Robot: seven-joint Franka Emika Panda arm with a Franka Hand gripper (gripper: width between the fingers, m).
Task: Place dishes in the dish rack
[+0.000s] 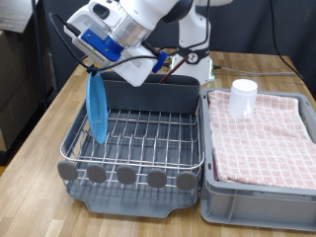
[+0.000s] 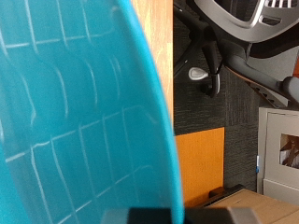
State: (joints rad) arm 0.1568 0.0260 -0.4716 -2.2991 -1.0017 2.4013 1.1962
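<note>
My gripper (image 1: pixel 94 67) is shut on the top edge of the round light-blue plate (image 1: pixel 97 107). It holds the plate upright on edge, with its lower rim down at the silver wire grid (image 1: pixel 148 133) in the left part of the dish rack (image 1: pixel 138 190). In the wrist view the plate (image 2: pixel 75 112) fills most of the picture, and a dark fingertip (image 2: pixel 149 217) shows at its edge. The small white cup (image 1: pixel 243 97) stands on the pink checked cloth, outside the rack. The wooden spoon stands in the utensil trough. The tall grey utensil trough (image 1: pixel 158 96) stands at the rack's back.
The grey crate (image 1: pixel 259 205) lined with pink checked cloth (image 1: pixel 262 138) stands against the rack on the exterior view's right. Both rest on a wooden table (image 1: pixel 39 148). An office chair base (image 2: pixel 201 70) shows on the floor past the table edge.
</note>
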